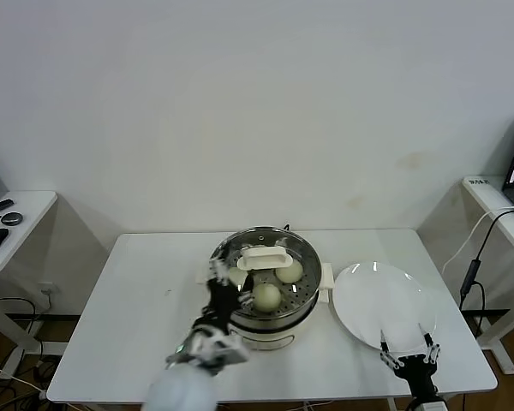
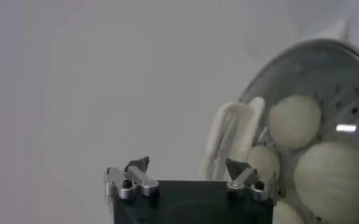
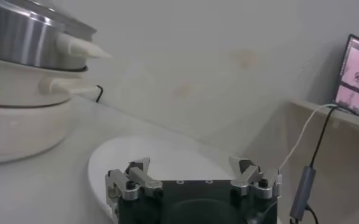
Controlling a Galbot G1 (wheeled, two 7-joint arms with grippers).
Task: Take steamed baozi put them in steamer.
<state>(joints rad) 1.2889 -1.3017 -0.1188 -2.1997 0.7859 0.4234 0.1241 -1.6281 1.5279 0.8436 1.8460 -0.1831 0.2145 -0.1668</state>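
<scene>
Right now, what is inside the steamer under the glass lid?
Under the lid, the steamer shows several baozi on its perforated tray; the handle hides part of the tray, so the count is uncertain.

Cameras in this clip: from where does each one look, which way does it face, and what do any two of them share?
Head view: high on the robot, facing forward and down at the table; both arms show.
Left wrist view: over the open left gripper, facing the lidded steamer with baozi.
Right wrist view: behind the open right gripper, low over the white plate.
Shared: the steamer shows in all three; head and right wrist both show the plate.
</scene>
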